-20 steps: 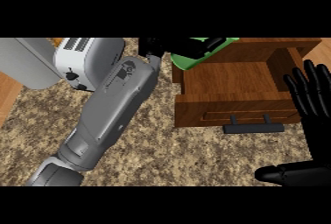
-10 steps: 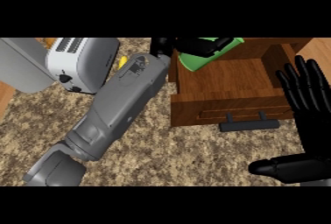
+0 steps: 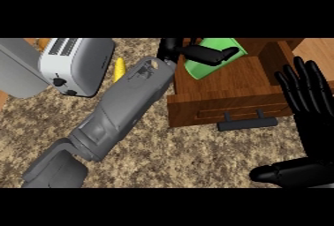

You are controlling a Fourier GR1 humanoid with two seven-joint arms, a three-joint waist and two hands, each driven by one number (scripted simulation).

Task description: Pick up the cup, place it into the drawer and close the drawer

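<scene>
1. The left hand [image 3: 195, 52] reaches over the open drawer [image 3: 222, 84], its fingers [image 3: 218, 55] curled round the green cup [image 3: 212, 64], which lies tilted inside the drawer's wooden box.
2. The right hand [image 3: 306, 101] rests at the view's right edge, fingers straight and spread, beside the drawer front and its dark handle [image 3: 246, 122].
3. Risk: letting go while the cup leans could let it roll against the drawer wall.
4. Risk: if the cup pokes above the rim, pushing the drawer shut may jam it.
5. A toaster [image 3: 75, 66] and a yellow item [image 3: 120, 69] sit on the speckled surface [image 3: 183, 154], close together.
</scene>
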